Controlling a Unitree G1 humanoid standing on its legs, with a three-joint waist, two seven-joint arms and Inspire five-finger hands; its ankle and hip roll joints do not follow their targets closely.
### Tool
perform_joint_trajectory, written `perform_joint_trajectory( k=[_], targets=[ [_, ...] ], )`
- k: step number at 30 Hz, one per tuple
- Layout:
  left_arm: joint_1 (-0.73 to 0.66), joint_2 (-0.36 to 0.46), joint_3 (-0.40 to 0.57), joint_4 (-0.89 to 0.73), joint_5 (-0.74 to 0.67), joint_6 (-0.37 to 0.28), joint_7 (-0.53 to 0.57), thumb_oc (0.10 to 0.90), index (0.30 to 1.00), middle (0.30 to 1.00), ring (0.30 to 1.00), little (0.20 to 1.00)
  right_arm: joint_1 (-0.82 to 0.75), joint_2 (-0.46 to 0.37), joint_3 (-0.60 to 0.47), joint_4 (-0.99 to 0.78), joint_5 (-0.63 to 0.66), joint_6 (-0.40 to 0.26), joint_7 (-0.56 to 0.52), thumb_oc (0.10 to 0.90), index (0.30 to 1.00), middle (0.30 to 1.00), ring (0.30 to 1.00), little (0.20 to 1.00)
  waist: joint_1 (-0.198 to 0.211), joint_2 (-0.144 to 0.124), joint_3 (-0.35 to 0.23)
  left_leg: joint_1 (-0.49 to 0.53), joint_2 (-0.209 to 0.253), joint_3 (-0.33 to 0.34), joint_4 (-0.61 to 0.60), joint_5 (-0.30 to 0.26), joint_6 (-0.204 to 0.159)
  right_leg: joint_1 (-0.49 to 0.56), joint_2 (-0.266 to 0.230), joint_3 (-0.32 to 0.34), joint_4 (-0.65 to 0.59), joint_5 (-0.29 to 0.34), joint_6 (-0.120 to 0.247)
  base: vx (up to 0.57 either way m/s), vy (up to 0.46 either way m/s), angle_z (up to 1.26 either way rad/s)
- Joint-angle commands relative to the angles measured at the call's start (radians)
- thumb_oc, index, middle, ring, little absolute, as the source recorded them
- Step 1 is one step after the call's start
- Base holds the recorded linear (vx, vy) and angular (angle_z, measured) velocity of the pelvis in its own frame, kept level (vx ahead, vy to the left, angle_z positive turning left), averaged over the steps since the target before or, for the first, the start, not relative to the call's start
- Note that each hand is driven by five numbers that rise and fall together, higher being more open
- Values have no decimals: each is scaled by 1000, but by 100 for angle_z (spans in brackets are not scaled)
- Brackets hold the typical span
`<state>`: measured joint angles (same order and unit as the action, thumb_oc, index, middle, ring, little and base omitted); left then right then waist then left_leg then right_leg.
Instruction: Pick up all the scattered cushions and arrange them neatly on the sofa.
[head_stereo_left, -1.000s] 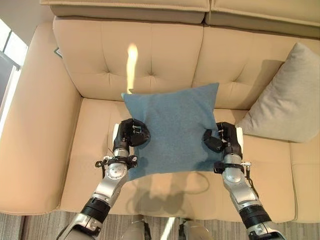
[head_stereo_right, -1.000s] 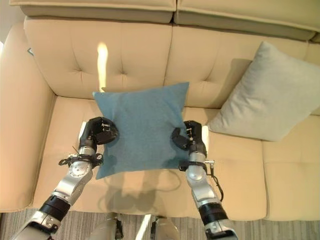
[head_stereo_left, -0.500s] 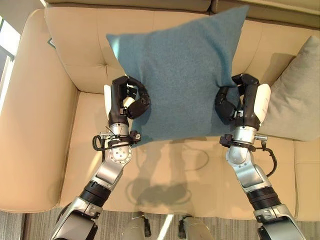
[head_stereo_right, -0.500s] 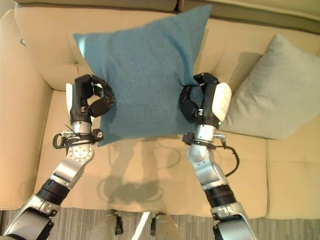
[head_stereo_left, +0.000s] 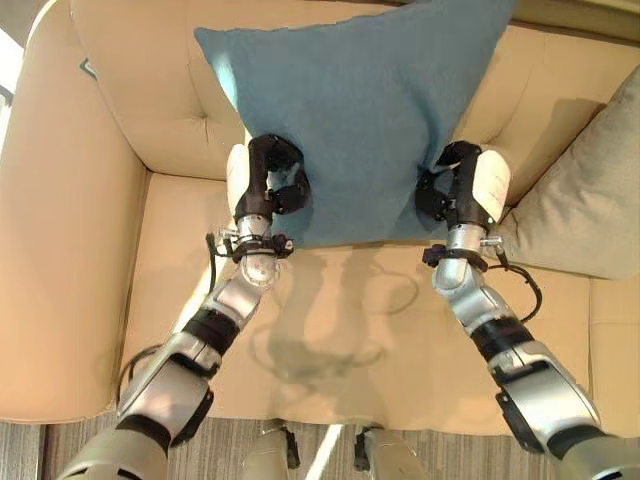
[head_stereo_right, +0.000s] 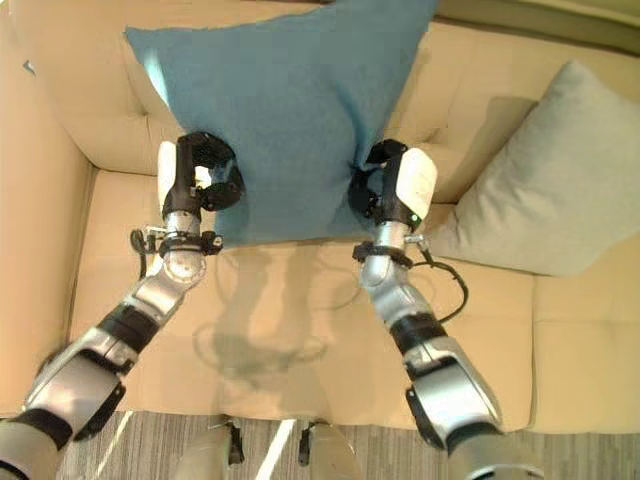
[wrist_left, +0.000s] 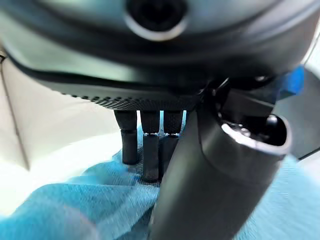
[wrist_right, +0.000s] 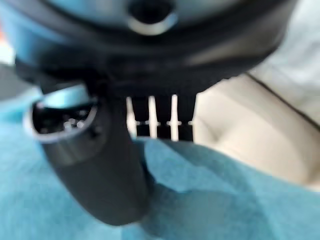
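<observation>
Nearest, you have a strip of grey striped carpet (head_stereo_left: 60, 445) along the sofa's front edge, then the tan leather seat (head_stereo_left: 330, 330), bare under both arms. Next, your left hand (head_stereo_left: 268, 180) and right hand (head_stereo_left: 462, 188) are each clamped on a lower side edge of the blue cushion (head_stereo_left: 360, 100): in the wrist views the fingers (wrist_left: 150, 145) and thumb pinch the blue fabric on the left, and the fingers (wrist_right: 160, 120) do the same on the right. Change to log: a second ago the cushion hung low over the seat; it has since been lifted and carried back, so it is now held up in the air in front of the tufted backrest (head_stereo_left: 160, 110), its bottom edge seemingly just above the seat. That suggests placement is nearly complete, with lowering and release remaining. Further right, a grey cushion (head_stereo_left: 590, 200) already leans against the sofa's backrest, just beside your right hand. Left, the padded armrest (head_stereo_left: 60, 250) borders the seat.
</observation>
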<state>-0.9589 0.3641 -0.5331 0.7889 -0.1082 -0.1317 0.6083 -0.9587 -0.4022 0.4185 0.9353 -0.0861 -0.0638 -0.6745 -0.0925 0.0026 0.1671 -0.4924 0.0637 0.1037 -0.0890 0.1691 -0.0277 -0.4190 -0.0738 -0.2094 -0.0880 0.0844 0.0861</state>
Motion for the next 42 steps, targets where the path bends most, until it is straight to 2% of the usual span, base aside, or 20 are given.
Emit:
perform_joint_trajectory(
  k=[1,10,11,12,13,14,15,16,20,26,31,32,34,35,36,37,38,39,41,42],
  targets=[
    [-282,19,-31,-4,-38,-71,-52,800,900,900,900,900,-230,3,54,8,159,-11,128,800,900,900,900,900,23,-32,0,4,-8,11,2,-90,-46,-78,5,-5,1,5,70,0,0,0],
    [-162,55,27,-106,-20,-66,-77,800,900,900,900,900,-130,9,15,-59,175,-26,171,800,900,900,900,900,19,-25,12,-14,-12,9,2,-90,-46,-98,3,-5,1,7,68,-14,1,0],
    [-140,62,39,-120,-9,-67,-79,800,900,900,900,900,-107,0,-1,-74,168,-38,170,800,900,900,900,900,15,-28,17,-24,-20,21,2,-63,-40,-108,-3,-14,1,32,60,-96,9,1],
    [-128,67,45,-130,-4,-69,-78,800,900,900,900,900,-96,-4,-8,-81,164,-42,168,800,900,900,900,900,16,-27,15,-24,-21,20,2,-64,-40,-108,-4,-15,1,32,61,0,0,0],
    [-127,67,45,-130,-4,-68,-79,800,900,900,900,900,-95,-4,-8,-81,164,-41,168,800,900,900,900,900,17,-23,8,-13,-17,10,2,-93,-47,-98,1,-6,1,8,69,0,0,0],
    [-114,79,55,-142,5,-69,-80,800,900,900,900,900,-78,-15,-21,-90,152,-44,167,800,900,900,900,900,15,-26,14,-23,-23,19,2,-66,-40,-107,-4,-14,1,32,62,94,2,1],
    [-112,79,55,-142,5,-69,-80,800,900,900,900,900,-77,-14,-21,-91,152,-43,167,800,900,900,900,900,17,-23,6,-12,-19,9,2,-95,-47,-97,0,-5,1,8,70,-74,7,2],
    [-68,101,89,-183,8,-77,-79,800,900,900,900,900,-26,-43,-67,-141,138,-52,150,800,900,900,900,900,14,-25,6,-21,-27,19,2,-71,-40,-104,-6,-16,1,30,63,16,-1,6],
    [3,132,154,-219,-20,-97,-79,800,900,900,900,900,43,-76,-134,-181,143,-67,138,800,900,900,900,900,16,-24,-5,-11,-28,20,2,-77,-41,-93,-9,-20,1,25,64,-11,-2,2],
    [170,167,273,-300,-92,-143,-103,800,900,900,900,900,119,-135,-179,-172,158,-66,163,800,900,900,900,900,31,-22,-8,5,-31,19,2,-83,-42,-75,-12,-26,1,21,64,0,0,0],
    [412,170,377,-377,-148,-172,-169,800,900,900,900,900,187,-167,-208,-136,167,-56,198,800,900,900,900,900,61,-15,-2,8,-34,18,2,-82,-41,-73,-16,-33,1,22,61,5,-11,3],
    [415,170,378,-379,-148,-171,-170,800,900,900,900,900,188,-167,-207,-136,167,-56,198,800,900,900,900,900,60,-15,-3,7,-34,18,2,-82,-41,-73,-16,-33,1,22,61,11,-25,4],
    [533,157,411,-411,-158,-177,-209,800,900,900,900,900,231,-155,-222,-127,175,-54,217,800,900,900,900,900,76,-9,2,5,-35,17,2,-80,-40,-73,-18,-38,1,20,60,57,-16,3],
    [536,157,412,-412,-158,-176,-209,800,900,900,900,900,233,-154,-221,-127,175,-54,217,800,900,900,900,900,78,-6,-6,16,-31,6,2,-109,-47,-62,-13,-28,1,-4,68,23,-12,6],
    [604,138,433,-427,-181,-180,-229,800,900,900,900,900,259,-141,-227,-129,181,-55,226,800,900,900,900,900,86,-4,5,7,-36,14,2,-79,-40,-70,-18,-43,1,18,59,110,-12,10],
    [606,138,434,-428,-181,-179,-229,800,900,900,900,900,260,-140,-226,-129,181,-54,226,800,900,900,900,900,88,-2,-4,17,-32,3,2,-107,-46,-60,-13,-33,1,-5,67,-70,-12,7],
    [640,129,446,-426,-194,-182,-242,800,900,900,900,900,271,-134,-229,-137,181,-54,233,762,844,844,844,844,91,-3,5,6,-36,13,2,-78,-40,-68,-18,-45,1,17,59,110,-27,4],
    [715,121,456,-432,-191,-178,-276,800,900,900,900,900,292,-128,-228,-155,169,-52,246,579,568,568,568,568,101,1,-1,18,-33,2,2,-106,-45,-55,-15,-39,1,-8,66,0,0,0],
    [760,112,464,-438,-195,-175,-293,800,900,900,900,900,304,-122,-226,-164,159,-50,253,400,300,300,300,300,106,3,-1,20,-33,1,2,-106,-45,-53,-15,-39,1,-8,66,25,-23,6],
    [815,97,474,-428,-216,-174,-323,800,900,900,900,900,311,-123,-222,-169,146,-52,263,400,300,300,300,300,112,3,7,9,-37,10,2,-77,-38,-62,-21,-51,1,13,57,-59,-20,6]
  ],
)
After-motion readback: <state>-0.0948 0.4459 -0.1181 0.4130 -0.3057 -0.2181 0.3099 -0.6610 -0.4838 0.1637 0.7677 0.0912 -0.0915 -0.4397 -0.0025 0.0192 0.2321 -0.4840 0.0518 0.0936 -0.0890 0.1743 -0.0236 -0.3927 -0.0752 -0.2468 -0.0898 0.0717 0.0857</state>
